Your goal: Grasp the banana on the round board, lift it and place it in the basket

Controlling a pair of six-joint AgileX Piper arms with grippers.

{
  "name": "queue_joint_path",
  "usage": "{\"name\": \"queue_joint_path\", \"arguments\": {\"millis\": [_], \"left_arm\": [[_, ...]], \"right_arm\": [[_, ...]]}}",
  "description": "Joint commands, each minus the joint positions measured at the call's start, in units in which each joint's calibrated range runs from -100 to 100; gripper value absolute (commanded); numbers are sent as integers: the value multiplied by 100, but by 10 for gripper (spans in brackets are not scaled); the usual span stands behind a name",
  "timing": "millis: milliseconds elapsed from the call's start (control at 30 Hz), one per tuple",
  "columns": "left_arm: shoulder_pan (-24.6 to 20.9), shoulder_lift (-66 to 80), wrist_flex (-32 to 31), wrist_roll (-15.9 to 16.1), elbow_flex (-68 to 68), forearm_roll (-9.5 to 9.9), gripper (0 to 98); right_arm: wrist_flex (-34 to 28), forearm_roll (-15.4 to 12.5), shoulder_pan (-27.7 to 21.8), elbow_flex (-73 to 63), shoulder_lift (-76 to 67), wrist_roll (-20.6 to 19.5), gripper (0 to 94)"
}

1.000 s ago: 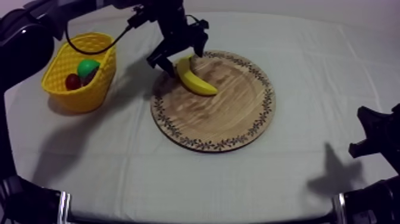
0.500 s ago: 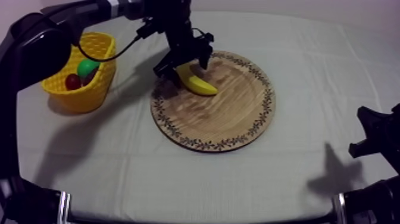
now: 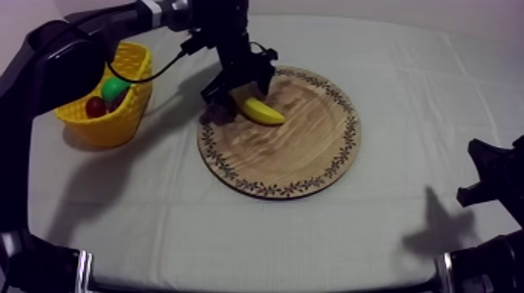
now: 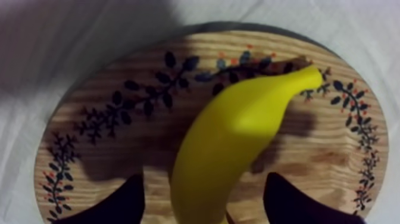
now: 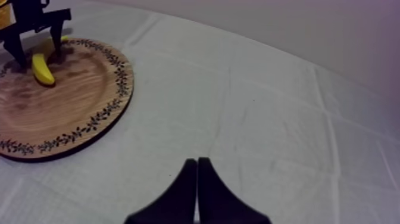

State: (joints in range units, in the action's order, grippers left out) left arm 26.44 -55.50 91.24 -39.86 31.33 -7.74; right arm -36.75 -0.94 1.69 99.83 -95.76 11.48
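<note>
No writing, label, brand or number can be read.

Right gripper (image 5: 197,182): fingers pressed together, over cloth (image 5: 256,119).
Banana (image 5: 41,70): lying on wooden board (image 5: 71,113).
Left gripper (image 5: 37,55): astride banana.

A table (image 3: 405,101) takes the foreground, covered by a grey-white cloth (image 5: 268,125) with faint fold creases running across it. Behind its far edge stands a plain pale wall (image 5: 309,24), perhaps faintly lilac in tint. Light falls from above, leaving soft dark shadows (image 3: 437,230) on the cloth.
</note>
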Motion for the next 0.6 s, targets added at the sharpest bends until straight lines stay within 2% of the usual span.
{"name": "queue_joint_path", "arguments": {"millis": [0,333,433,567], "left_arm": [[-5,-21,2,27,13,-6,643],[-6,-133,2,180,98,-44,252],[-6,-132,0,217,98,-46,172],[-8,-87,-16,247,49,-33,130]], "right_arm": [[-3,-2,0,5,0,-3,3],[-3,-2,0,5,0,2,3],[-3,-2,0,5,0,-1,3],[-3,-2,0,5,0,-4,3]]}}
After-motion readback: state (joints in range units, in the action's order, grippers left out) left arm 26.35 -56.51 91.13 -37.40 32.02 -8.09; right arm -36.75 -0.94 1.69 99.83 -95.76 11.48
